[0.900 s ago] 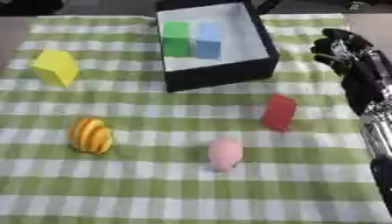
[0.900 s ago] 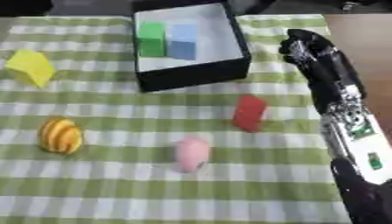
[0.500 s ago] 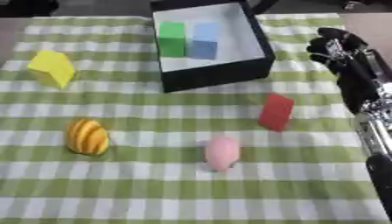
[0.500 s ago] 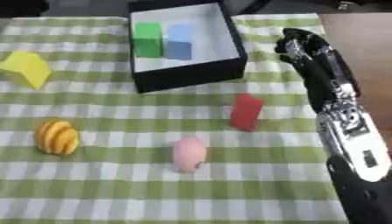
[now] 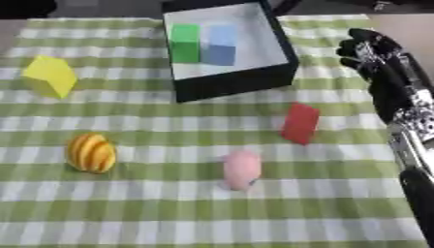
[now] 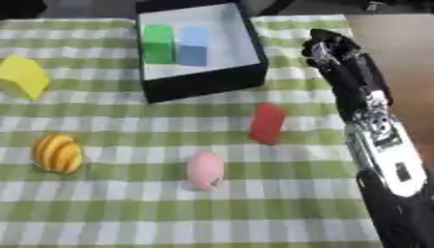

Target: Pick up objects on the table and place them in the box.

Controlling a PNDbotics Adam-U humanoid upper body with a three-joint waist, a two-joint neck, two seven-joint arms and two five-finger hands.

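Starting nearest the camera, a pink rounded object (image 5: 241, 168) is seen lying on the green checked cloth (image 5: 169, 213) that covers the tabletop, with an orange striped object (image 5: 91, 153) well apart to its left. Just beyond the pink one, a red block (image 5: 300, 122) is found leaning at a tilt, between the pink object and the box. A yellow block (image 5: 51, 76) is set farther back near the left edge. The black box (image 5: 237, 85) is placed at the far side, and a green block (image 5: 185, 42) and a blue block (image 5: 222, 44) are already held inside it, side by side.

The right robot hand (image 6: 335, 51) is held beside the box's right wall, near the cloth's right edge; its fingers appear curled and nothing is held in them. The left robot hand is not seen in either view.

The red block is judged the closest piece to that hand. It looks stiff, light and flat-faced, so it would best be taken across its two broad faces, near the middle, to stop it pivoting. The pink and orange pieces are rounded and may roll or slip; they would be better cupped around the widest part.
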